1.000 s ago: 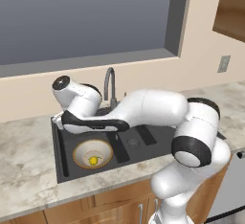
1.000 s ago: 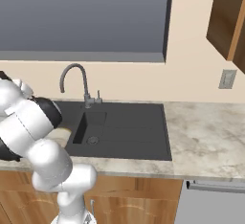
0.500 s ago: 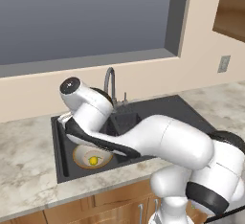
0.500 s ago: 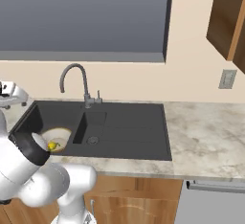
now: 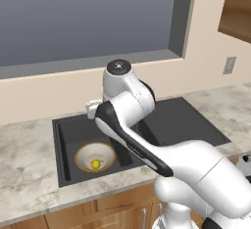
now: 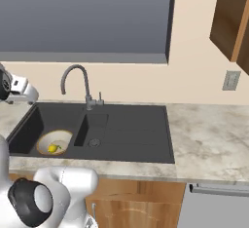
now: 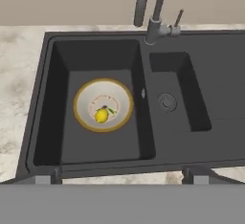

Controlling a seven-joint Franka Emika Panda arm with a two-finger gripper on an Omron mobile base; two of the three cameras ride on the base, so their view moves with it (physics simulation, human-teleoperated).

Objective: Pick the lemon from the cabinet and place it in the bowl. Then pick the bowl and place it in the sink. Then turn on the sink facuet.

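Sink (image 7: 191, 137) fills the middle of my hand view, dark, set into the marbled worktop (image 7: 19, 65). I see its faucet (image 7: 153, 7) at the top centre, behind the divider. Left of centre, the bowl (image 7: 81, 117) sits in the big basin with the lemon (image 7: 101, 115) inside. My claw (image 7: 122, 176) stands wide, empty, at the bottom.

A marbled stone counter (image 6: 209, 144) carries the dark sink (image 7: 191, 146), with the bowl (image 7: 81, 117) in its larger basin.

Grey window (image 6: 82, 17) above marble counter (image 6: 209, 139); wall outlet (image 6: 232, 80) right; dishwasher (image 6: 219, 207) below.
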